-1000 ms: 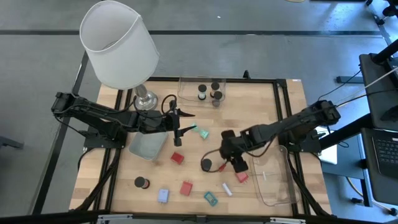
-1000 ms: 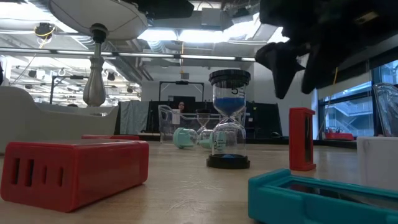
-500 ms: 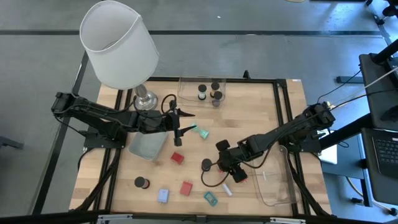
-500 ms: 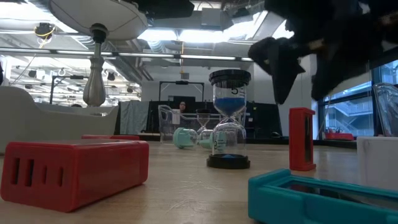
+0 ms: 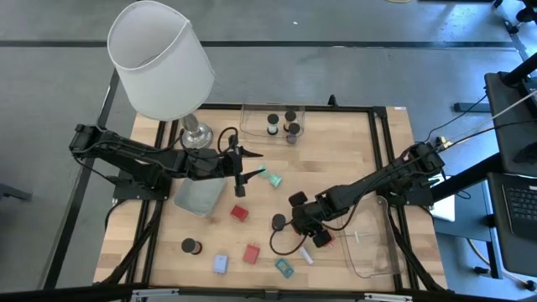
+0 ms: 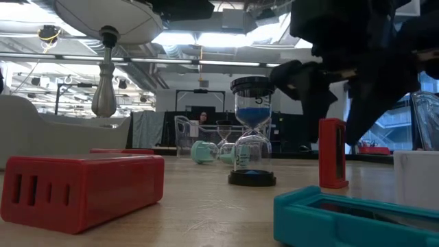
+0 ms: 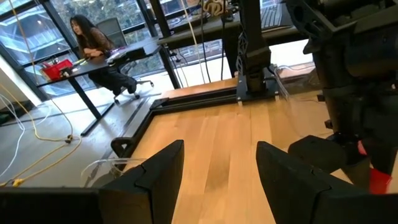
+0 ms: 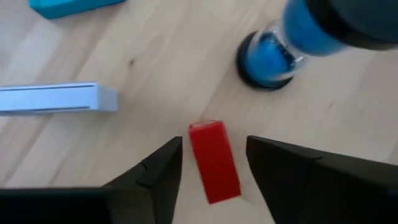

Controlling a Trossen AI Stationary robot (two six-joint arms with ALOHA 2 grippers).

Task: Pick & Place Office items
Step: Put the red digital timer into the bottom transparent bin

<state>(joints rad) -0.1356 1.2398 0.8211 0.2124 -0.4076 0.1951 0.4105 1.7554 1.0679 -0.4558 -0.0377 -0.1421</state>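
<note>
My right gripper (image 5: 312,228) is open and points down over a small red block (image 5: 325,239) standing on end on the table; its fingers stand on either side of the block (image 8: 214,162) without touching it. In the low view the gripper (image 6: 339,116) hangs just above the block (image 6: 333,152). A blue-sand hourglass (image 5: 278,222) stands close beside it, with a white stick (image 5: 306,254) and a teal clip (image 5: 285,267) nearer the near edge. My left gripper (image 5: 241,186) waits open above the table's middle left, holding nothing (image 7: 221,155).
A clear tray lies at the far edge (image 5: 273,113) with three dark cylinders inside, a grey one at the left (image 5: 200,195) and another clear one at the right (image 5: 369,243). A white-shaded lamp (image 5: 164,59) stands far left. Red blocks (image 5: 239,212) (image 5: 252,252), a pale-blue clip (image 5: 220,264) and a cylinder (image 5: 191,246) are scattered about.
My right gripper has moved toward the near edge and slightly left, coming down over the red block beside the hourglass, so that its open fingers now straddle the block. The left arm and the items have kept still.
</note>
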